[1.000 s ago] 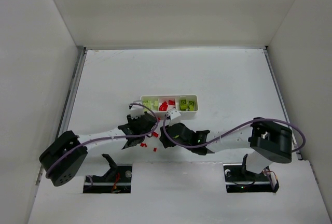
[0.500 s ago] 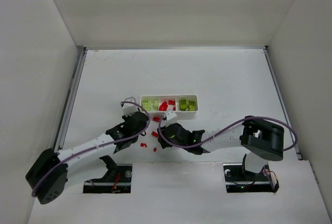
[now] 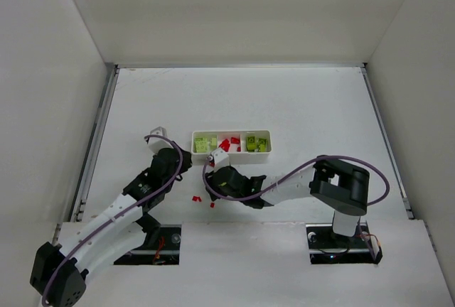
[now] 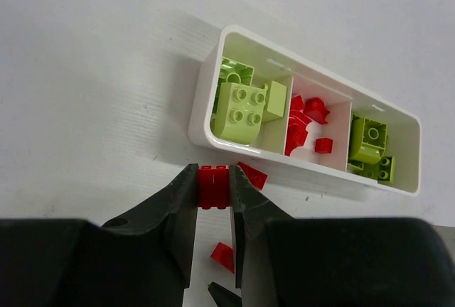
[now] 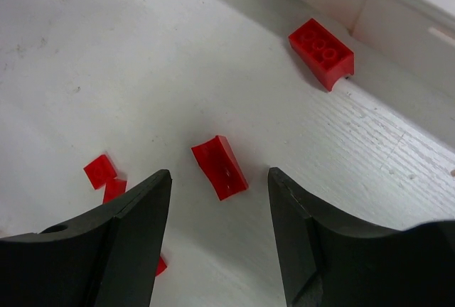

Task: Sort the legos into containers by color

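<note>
Desk, white and flat [image 3: 298,101], carries a long white plastic tray with 3 compartments [image 4: 202,111]. Left jaws are clamped on a small red plastic brick [image 4: 214,186] just beside its near wall; right jaws stand apart around a loose red wedge [image 5: 220,167]. Yellow-green bricks [image 4: 240,104] fill both end compartments, red pieces [image 4: 306,119] the middle

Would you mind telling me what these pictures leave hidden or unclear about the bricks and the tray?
- Top view: the loose red bricks are tiny, and the right arm covers some, so they cannot be counted.
- Right wrist view: the top edge cuts off the tray; its contents hardly show.
- Left wrist view: the left jaws hide the sides of the held red brick.
</note>
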Controlling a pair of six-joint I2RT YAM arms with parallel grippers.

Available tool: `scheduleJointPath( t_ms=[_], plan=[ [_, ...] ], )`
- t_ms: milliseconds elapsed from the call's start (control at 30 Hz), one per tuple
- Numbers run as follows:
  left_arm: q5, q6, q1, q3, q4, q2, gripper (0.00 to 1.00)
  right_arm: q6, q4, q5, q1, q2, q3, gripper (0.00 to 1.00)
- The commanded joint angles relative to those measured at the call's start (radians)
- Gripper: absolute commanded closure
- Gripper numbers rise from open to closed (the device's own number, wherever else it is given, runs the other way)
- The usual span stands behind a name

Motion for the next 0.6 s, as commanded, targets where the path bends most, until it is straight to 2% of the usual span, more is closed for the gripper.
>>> scheduleJointPath(
  t_ms=[0,200,333,400,567],
  plan=[
    [0.069,-0.016,0.019,0.048,0.045,0.003,0.84,-0.035,0.032,0.008,0.005,0.032,0.054,0.39],
    [0.103,-0.018,0.013,0.076,0.101,0.043,0.83,-0.032,0.030,0.019,0.007,0.072,0.068,0.49],
    [0.106,-0.018,0.006,0.091,0.130,0.078,0.83,-0.032,0.027,0.037,0.007,0.069,0.067,0.68],
    [0.113,-0.018,-0.001,0.096,0.151,0.101,0.83,-0.028,0.027,0.050,0.007,0.054,0.057,0.74],
    [0.138,-0.021,-0.038,0.134,0.231,0.207,0.83,0.008,0.035,0.083,0.007,-0.098,-0.033,0.77]
  ],
)
